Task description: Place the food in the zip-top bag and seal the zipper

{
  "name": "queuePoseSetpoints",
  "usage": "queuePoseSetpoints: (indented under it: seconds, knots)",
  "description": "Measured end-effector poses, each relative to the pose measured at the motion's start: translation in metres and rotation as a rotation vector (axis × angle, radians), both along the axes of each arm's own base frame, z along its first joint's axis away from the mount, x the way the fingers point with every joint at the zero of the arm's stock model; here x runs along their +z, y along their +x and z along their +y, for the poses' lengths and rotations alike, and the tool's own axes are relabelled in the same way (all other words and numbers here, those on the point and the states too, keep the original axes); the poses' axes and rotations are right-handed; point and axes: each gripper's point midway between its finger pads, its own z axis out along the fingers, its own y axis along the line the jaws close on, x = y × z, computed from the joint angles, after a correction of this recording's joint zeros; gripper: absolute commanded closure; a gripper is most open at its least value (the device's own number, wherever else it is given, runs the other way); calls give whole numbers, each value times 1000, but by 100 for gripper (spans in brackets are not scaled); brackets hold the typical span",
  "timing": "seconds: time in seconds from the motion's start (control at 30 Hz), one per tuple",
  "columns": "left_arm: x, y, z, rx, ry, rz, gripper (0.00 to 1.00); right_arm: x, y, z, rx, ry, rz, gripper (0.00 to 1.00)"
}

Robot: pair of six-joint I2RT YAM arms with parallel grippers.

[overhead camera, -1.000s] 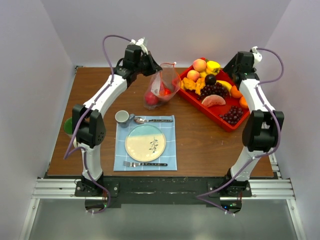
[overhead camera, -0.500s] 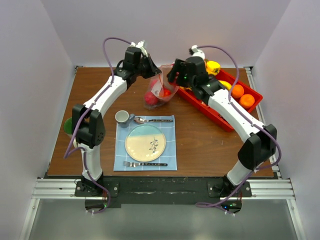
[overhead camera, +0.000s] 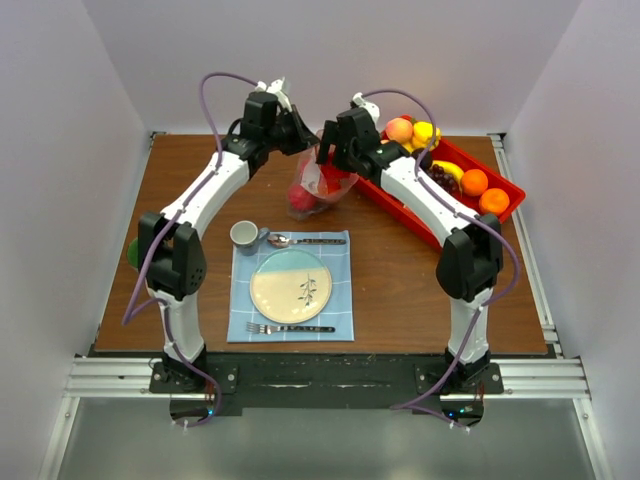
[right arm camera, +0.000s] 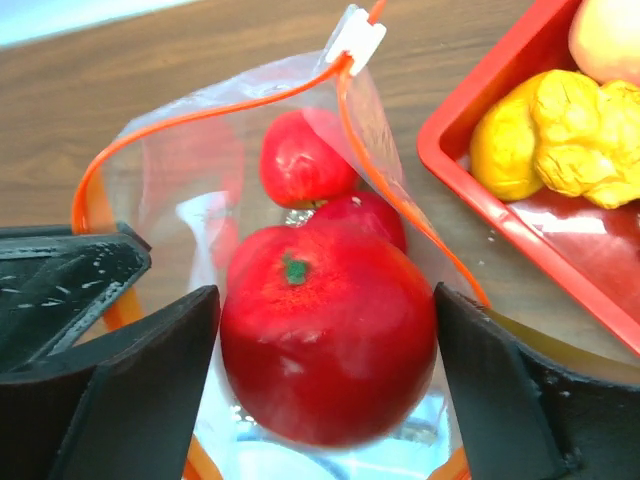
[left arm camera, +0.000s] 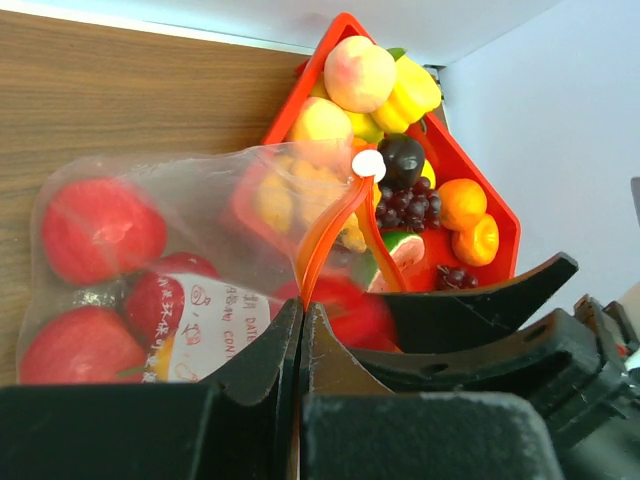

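The clear zip-top bag [overhead camera: 318, 185] stands at the back of the table with red apples [left arm camera: 100, 228] inside. My left gripper [left arm camera: 301, 310] is shut on the bag's mouth edge, pinching the orange-red zipper [left arm camera: 325, 235]. My right gripper [right arm camera: 328, 370] hangs over the bag's open mouth, jaws wide. A red apple [right arm camera: 325, 335] sits between them, slightly blurred, with thin gaps at both sides. The zipper's white slider [right arm camera: 357, 38] is at the far end. More food lies in the red tray [overhead camera: 510, 190]: a peach [overhead camera: 399, 130], oranges [overhead camera: 475, 182], yellow pieces [right arm camera: 570, 120].
A blue placemat [overhead camera: 340, 325] near the front holds a plate [overhead camera: 290, 285], a fork [overhead camera: 285, 328] and a spoon [overhead camera: 305, 240], with a grey cup [overhead camera: 243, 236] beside it. A green object [overhead camera: 134, 252] sits at the table's left edge.
My right arm swung from the tray to the bag's mouth carrying the red apple, and its jaws have widened around it. The left gripper kept holding the bag's edge.
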Motion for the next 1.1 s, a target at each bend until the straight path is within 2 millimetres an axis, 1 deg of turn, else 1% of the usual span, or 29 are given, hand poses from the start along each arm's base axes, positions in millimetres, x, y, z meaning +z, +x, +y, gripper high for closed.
queuePoseSetpoints:
  seconds: [0.07,0.13,0.23,0.33,0.43,0.53,0.6,0.67,0.73,0.77,0.8,0.83,0.9,1.0,1.03,1.1]
  knots:
    - [1,-1,-1,-7,-3,-1,100,4,0,0,1,-8,6,1]
    - [1,-1,-1,-10,-5,0,100,17,2,1,2,1,-11,1]
    - [3,2,3,-2,-10,-10,100,41,4,1,3,17,-48,2]
    - [-1,1,7,2,-14,-2,100,55,6,1,-1,26,-74,2]
    - [-4,1,10,5,-19,6,100,58,2,-8,-18,-10,-77,5]
    - [-6,1,12,9,-29,6,100,64,-8,-27,-38,-42,-73,6]
    - [-5,2,12,13,-39,3,100,68,-22,-51,-61,-60,-66,8]
    - [-5,3,12,15,-46,2,100,74,-31,-84,-106,-65,-68,8]
    - [-3,4,11,15,-53,-4,100,76,-37,-122,-171,-72,-64,8]
    - [-2,4,11,14,-58,-6,100,73,-43,-142,-204,-77,-59,8]
    - [0,4,10,14,-64,-7,100,70,-44,-168,-257,-87,-47,8]
    - [1,4,10,15,-70,-7,100,65,-46,-188,-295,-93,-36,8]
    - [3,4,8,13,-81,-9,100,48,-52,-233,-388,-113,7,6]
    - [6,5,7,13,-100,-13,100,20,-60,-284,-494,-135,80,2]
    - [8,5,6,11,-104,-17,100,9,-63,-304,-537,-141,112,2]
    - [9,6,5,8,-110,-21,100,-7,-65,-331,-595,-141,153,1]
